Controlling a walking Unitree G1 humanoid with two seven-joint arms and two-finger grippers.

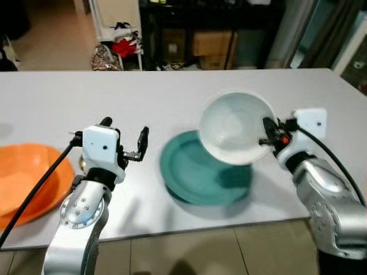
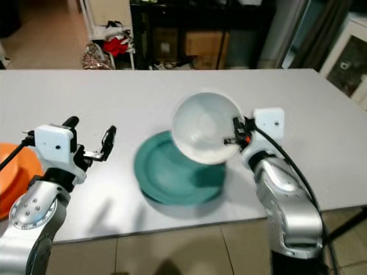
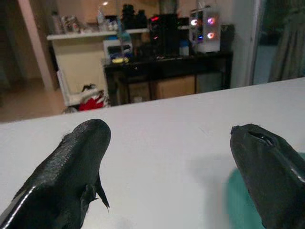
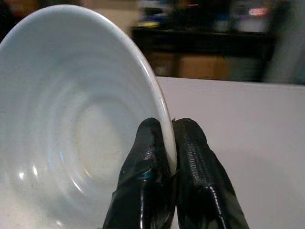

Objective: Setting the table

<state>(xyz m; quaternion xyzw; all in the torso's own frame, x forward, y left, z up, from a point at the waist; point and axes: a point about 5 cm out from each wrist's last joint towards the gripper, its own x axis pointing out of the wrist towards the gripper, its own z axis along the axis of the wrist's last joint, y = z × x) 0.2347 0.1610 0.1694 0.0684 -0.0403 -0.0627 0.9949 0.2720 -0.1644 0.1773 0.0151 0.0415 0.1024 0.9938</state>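
A white bowl hangs tilted in the air above the far right part of a teal plate that lies on the white table. My right gripper is shut on the white bowl's rim; its two black fingers pinch the edge of the white bowl. My left gripper stands open well above the table, left of the teal plate, holding nothing. The left fingers are spread wide, with a sliver of the teal plate beside one of them.
An orange bowl sits at the table's left front corner. Beyond the far edge stand dark shelves with cardboard boxes and a white rack with red cloth. The table's near edge runs just below the plate, over a tiled floor.
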